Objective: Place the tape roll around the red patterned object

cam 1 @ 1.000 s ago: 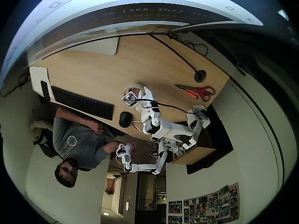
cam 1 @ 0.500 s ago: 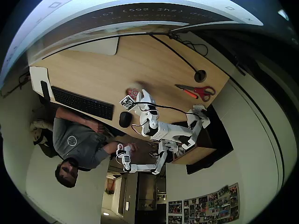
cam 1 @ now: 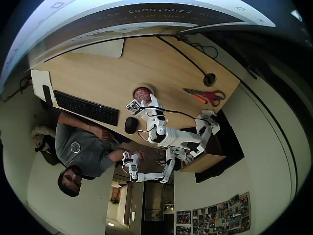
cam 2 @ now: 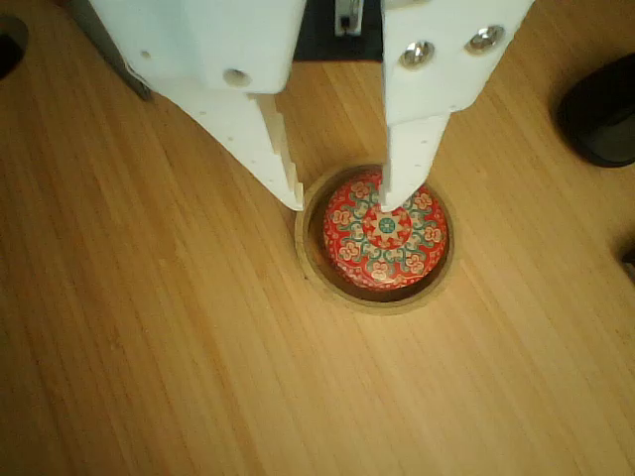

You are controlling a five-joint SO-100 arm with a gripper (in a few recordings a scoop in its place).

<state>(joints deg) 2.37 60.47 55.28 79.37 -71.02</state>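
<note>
And here's the tool (cam 2: 342, 203), fingers spread wide with nothing between them, hanging just above the ring. In the wrist view one fingertip points down over the middle of the red patterned object (cam 2: 387, 236), the other sits at the outer left rim of the tape roll (cam 2: 377, 294). That straddle looks like a release pose: one finger inside the hole, one outside the wall. The tape roll lies flat on the table (cam 2: 149, 347), and the red patterned object sits inside its open centre, ringed all round. Judging by that, the placing looks done. From overhead, the pair (cam 1: 143, 94) sits mid-table just beyond the white arm, with a black mouse (cam 1: 130, 125), a keyboard (cam 1: 86, 107) and red-handled scissors (cam 1: 206, 95) well apart.
</note>
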